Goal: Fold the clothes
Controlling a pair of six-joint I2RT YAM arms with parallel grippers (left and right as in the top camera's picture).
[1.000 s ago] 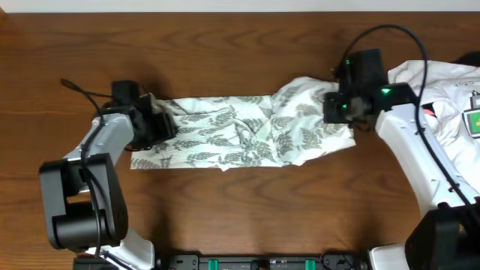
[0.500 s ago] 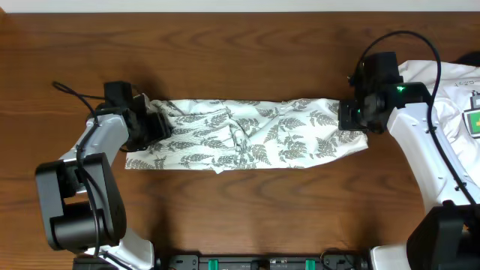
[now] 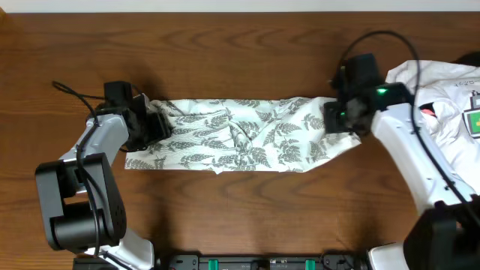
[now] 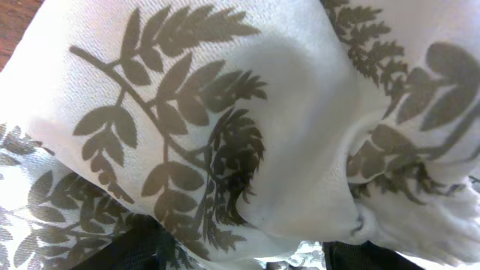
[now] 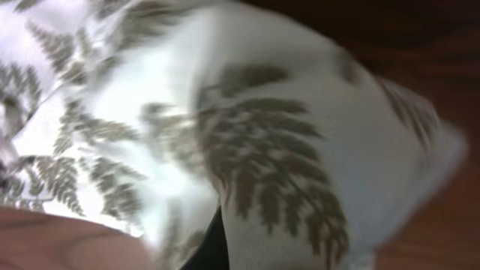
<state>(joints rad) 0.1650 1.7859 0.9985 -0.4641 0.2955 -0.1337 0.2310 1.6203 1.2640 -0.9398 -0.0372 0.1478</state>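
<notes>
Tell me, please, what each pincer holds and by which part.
The right pincer is shut on the fern-print garment at its right end. The left pincer is at its bunched left end; grip cannot be told.

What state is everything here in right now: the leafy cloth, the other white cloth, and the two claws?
fern-printed white fabric garment: stretched in a long wrinkled band between the two grippers, its right end lifted off the table.
left gripper: at the garment's left end, fabric bunched against it; grip unclear.
right gripper: shut on the garment's right end.
plain white garment with a green-and-yellow tag: crumpled in a heap at the far right.
</notes>
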